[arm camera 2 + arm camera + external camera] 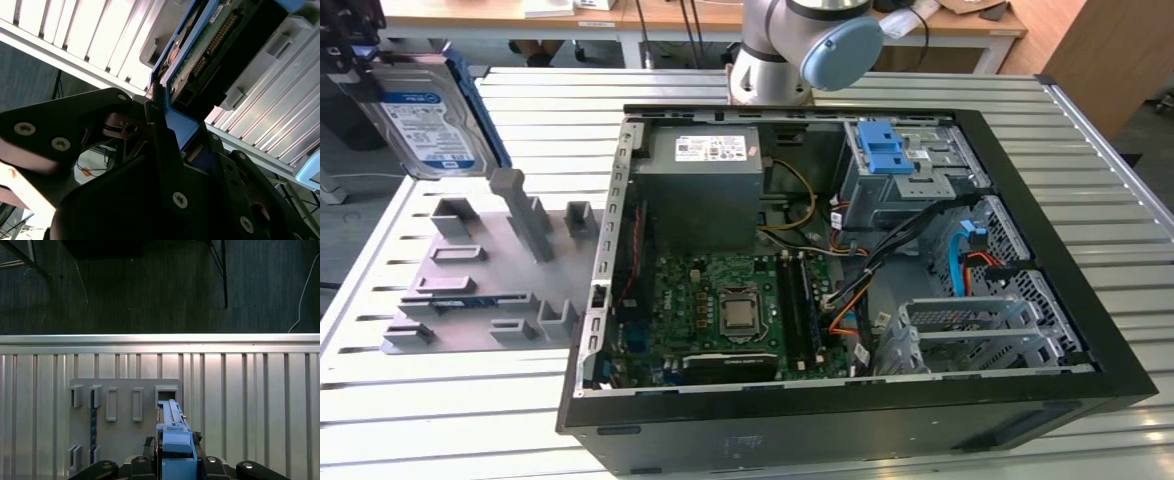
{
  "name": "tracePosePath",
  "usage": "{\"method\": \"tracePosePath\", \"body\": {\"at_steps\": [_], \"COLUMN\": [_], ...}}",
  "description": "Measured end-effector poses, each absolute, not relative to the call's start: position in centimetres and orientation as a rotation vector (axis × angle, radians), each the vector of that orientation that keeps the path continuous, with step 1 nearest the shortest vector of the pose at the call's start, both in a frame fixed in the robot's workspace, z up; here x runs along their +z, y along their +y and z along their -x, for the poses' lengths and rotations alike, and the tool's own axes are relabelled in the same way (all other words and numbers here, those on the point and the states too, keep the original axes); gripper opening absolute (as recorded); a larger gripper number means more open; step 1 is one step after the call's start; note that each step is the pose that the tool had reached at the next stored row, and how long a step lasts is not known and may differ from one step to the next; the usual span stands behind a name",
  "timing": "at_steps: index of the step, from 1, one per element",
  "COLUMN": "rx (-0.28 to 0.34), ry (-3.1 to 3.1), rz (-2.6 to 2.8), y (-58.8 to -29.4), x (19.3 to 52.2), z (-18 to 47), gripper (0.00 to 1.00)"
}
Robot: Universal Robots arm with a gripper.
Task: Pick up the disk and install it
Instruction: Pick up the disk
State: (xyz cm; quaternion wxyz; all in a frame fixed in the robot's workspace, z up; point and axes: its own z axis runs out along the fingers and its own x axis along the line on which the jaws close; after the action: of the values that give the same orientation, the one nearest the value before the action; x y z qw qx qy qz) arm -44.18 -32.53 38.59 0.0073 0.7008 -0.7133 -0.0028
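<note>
1. Computer case (854,430), side panel off, stands nearest the exterior camera on a slatted metal table (400,420). A black rim frames its open top. Bare slats lie open along the exterior view's left and along the far side.
2. Arm (794,50) rises from the table just beyond the case's far edge.
3. Grey fixture board (467,290) lies flat on the slats, just beside the case wall on the exterior view's left. It carries upright blocks and rectangular slots.
4. Grey power-supply box (714,170) occupies the case's far side. A bare metal drive cage (987,330) sits near the front on the exterior view's right, with loose cables between the two.
5. Disk (427,125) hangs upright above the far end of the fixture board, well apart from the case, with its label towards the exterior camera.
6. Gripper (172,441) pinches the disk edge-on. Its fingers (159,135) press against the blue carrier frame in the second wrist view.
7. Dark floor (150,285) lies past the table edge, and wooden furniture (1094,50) stands behind.
</note>
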Motion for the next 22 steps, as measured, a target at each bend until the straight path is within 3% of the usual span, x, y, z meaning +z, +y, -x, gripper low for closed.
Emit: {"method": "tracePosePath", "body": {"at_steps": [22], "rx": [-0.009], "ry": [-2.231], "rz": [-2.191], "y": [-32.5], "x": [39.7], "z": [44.2], "gripper": [0.36]}}
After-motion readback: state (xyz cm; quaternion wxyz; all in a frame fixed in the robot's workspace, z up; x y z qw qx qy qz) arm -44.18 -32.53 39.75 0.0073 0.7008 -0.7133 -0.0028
